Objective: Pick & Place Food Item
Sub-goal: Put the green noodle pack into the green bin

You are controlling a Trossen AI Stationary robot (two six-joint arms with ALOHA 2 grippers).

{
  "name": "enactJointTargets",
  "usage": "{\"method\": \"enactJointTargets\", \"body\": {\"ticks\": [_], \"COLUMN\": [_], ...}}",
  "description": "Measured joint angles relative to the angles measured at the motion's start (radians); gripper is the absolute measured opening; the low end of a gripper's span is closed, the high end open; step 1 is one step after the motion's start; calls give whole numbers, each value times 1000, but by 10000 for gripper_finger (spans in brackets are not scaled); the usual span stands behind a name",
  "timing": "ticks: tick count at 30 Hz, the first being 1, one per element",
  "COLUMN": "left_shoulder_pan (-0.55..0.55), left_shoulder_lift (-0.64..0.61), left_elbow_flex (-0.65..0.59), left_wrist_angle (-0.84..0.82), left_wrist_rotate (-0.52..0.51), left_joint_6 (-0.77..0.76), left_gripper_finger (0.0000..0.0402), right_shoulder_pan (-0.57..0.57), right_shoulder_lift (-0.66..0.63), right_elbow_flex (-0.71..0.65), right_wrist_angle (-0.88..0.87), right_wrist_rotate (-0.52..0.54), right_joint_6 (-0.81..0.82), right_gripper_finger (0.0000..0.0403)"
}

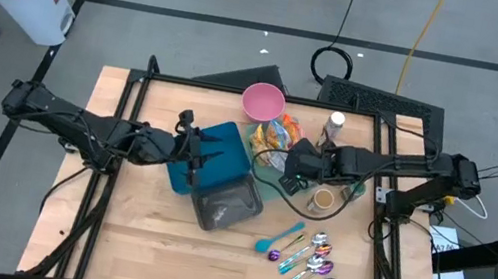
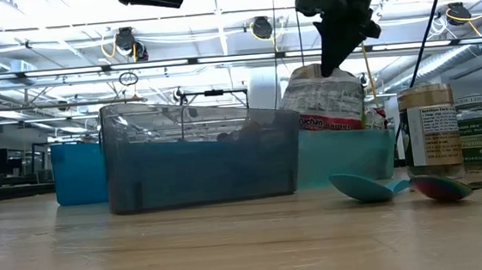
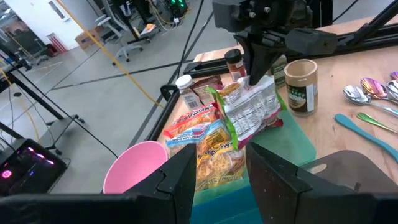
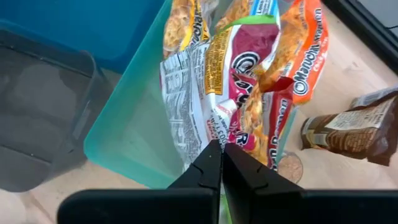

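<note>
- The right gripper (image 3: 255,59) was pinched shut on the top edge of a snack packet (image 3: 252,112), which hung below the fingers, over the teal tray (image 4: 134,127).
- Gripping the thin seam at the packet's top made sense: it let the narrow fingers close fully on a flat edge while the bag dangled freely, ready to be set down.
- The other food packets (image 3: 199,127) lay heaped in the teal tray, near the pink bowl (image 1: 262,101).
- The grey bin (image 1: 226,205) sat in front of the blue bin (image 1: 219,150); where the packet was to be dropped could not be told.
- The left gripper (image 1: 194,154) hovered over the blue bin, its fingers partly apart and holding nothing, apparently waiting.
- Spoons (image 1: 310,261) and a jar (image 2: 427,129) stood aside, away from the lift.
</note>
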Motion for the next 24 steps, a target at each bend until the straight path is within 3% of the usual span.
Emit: {"method": "enactJointTargets", "body": {"ticks": [24], "left_shoulder_pan": [0], "left_shoulder_lift": [0], "left_elbow_flex": [0], "left_wrist_angle": [1], "left_wrist_rotate": [0], "left_joint_6": [0], "left_gripper_finger": [147], "right_shoulder_pan": [8], "right_shoulder_lift": [0], "right_elbow_flex": [-101], "right_wrist_angle": [-11], "right_wrist_rotate": [-61], "right_joint_6": [143], "right_gripper_finger": [0]}}
